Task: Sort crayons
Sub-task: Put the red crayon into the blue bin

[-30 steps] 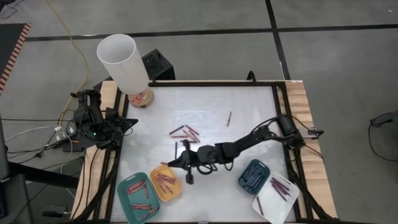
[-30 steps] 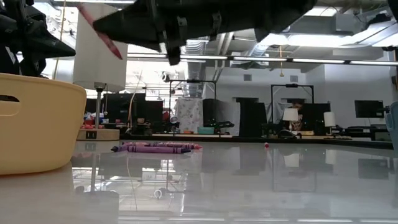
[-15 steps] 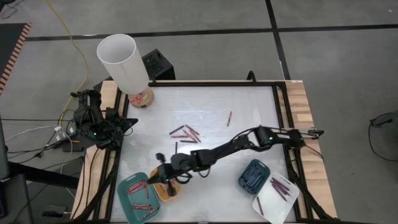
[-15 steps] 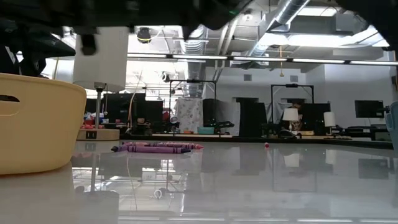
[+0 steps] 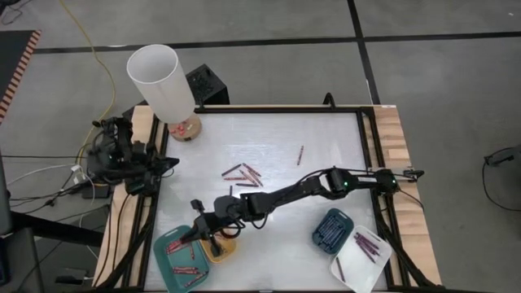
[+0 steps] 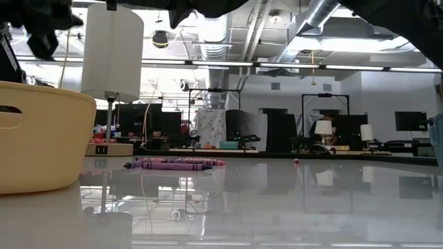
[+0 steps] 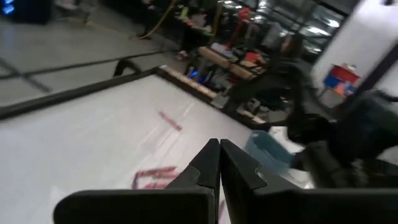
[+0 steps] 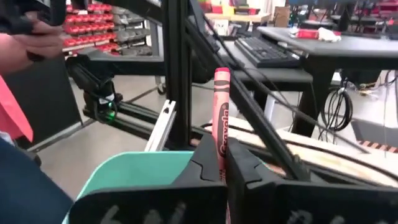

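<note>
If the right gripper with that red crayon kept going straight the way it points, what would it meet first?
Probably the black frame bars beyond the teal tray, whose rim lies below the right gripper and its red crayon. From above, the gripper is at that tray. Depth is hard to judge.

One red crayon (image 8: 221,118) stands upright, clamped between the fingers of the right end effector (image 5: 198,231), above the teal tray (image 5: 167,260). A loose cluster of crayons (image 5: 242,172) lies flat near the middle of the surface (image 5: 326,138); a single crayon (image 5: 299,155) lies apart from it. Further crayons lie in the teal, yellow (image 5: 221,252), dark-blue (image 5: 332,230) and white (image 5: 358,259) trays.
</note>
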Motion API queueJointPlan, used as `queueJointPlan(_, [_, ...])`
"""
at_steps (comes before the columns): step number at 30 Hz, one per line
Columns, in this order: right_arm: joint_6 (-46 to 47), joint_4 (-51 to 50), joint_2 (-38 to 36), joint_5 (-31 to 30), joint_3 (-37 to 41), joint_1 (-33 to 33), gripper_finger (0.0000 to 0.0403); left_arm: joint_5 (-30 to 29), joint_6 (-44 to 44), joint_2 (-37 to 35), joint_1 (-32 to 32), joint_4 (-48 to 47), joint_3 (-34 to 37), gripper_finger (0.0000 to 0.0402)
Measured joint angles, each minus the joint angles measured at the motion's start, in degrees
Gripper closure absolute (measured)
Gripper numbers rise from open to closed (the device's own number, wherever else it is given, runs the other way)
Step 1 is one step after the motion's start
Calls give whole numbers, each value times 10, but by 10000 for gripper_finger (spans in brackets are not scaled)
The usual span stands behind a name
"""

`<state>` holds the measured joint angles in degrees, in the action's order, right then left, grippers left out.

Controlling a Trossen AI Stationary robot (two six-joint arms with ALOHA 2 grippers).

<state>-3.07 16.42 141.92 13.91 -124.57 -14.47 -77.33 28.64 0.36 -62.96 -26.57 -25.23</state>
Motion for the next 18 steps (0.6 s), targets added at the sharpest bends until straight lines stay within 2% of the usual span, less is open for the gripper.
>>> queueJointPlan(2, [-1,11,0,6,0,1,399,14,-60,0,0,51,0,401])
queueJointPlan(4, [-13,18,0,29,0,0,399,54,-89,0,0,75,0,402])
queueJointPlan(7, [-34,16,0,54,-1,-3,399,128,-72,0,0,79,0,402])
queueJointPlan(11, [-46,31,0,56,0,-6,399,224,-48,0,0,78,0,401])
queueJointPlan(15, [-57,40,1,56,0,-5,399,242,-25,0,0,75,0,401])
queueJointPlan(18, [-42,87,24,56,-11,-5,399,242,-8,0,0,66,0,402])
